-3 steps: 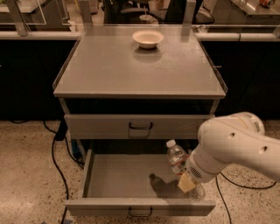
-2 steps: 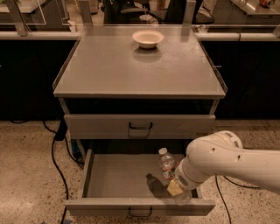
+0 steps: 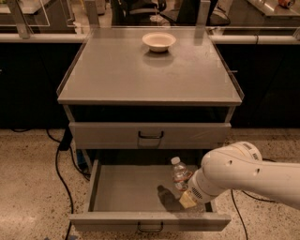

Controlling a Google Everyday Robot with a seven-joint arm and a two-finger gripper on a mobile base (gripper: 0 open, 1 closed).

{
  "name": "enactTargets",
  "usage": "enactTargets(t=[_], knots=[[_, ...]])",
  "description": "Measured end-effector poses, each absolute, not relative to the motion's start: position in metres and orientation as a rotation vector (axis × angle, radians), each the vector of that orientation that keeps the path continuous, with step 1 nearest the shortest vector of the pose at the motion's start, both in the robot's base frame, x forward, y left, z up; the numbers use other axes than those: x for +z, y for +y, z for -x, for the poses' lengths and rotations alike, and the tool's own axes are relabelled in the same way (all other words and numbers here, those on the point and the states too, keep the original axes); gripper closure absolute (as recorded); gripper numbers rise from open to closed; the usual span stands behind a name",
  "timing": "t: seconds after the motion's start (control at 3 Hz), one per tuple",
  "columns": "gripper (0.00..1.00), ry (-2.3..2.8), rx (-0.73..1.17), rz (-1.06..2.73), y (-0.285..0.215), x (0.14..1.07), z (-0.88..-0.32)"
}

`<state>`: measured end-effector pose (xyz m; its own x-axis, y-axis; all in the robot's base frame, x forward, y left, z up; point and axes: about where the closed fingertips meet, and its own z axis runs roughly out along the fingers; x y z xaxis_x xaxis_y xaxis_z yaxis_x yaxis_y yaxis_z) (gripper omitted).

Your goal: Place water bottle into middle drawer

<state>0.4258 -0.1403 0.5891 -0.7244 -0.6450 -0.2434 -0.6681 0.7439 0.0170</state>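
Floor (image 3: 28, 187) speckled; bowl (image 3: 159, 41) on cabinet top (image 3: 140, 75); hand (image 3: 187, 199) in open middle drawer (image 3: 126, 187).

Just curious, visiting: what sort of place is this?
Likely an office or lab: metal cabinet, chairs behind, floor cables. The robot's hand is in the open drawer by a bottle.

Dim, seemingly overhead light sheens the cabinet top (image 3: 140, 70); the bottle in the middle drawer (image 3: 122, 187) casts a shadow (image 3: 165, 197).

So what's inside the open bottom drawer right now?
In the middle drawer the water bottle is upright, right of centre, with the gripper at its base. The arm hides the drawer's right corner.
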Motion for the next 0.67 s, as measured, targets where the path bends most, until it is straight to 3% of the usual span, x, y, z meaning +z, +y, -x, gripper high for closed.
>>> enactTargets(t=[0.67], knots=[[1.0,2.63,0.153,1.014,-0.119,0.547,-0.442]])
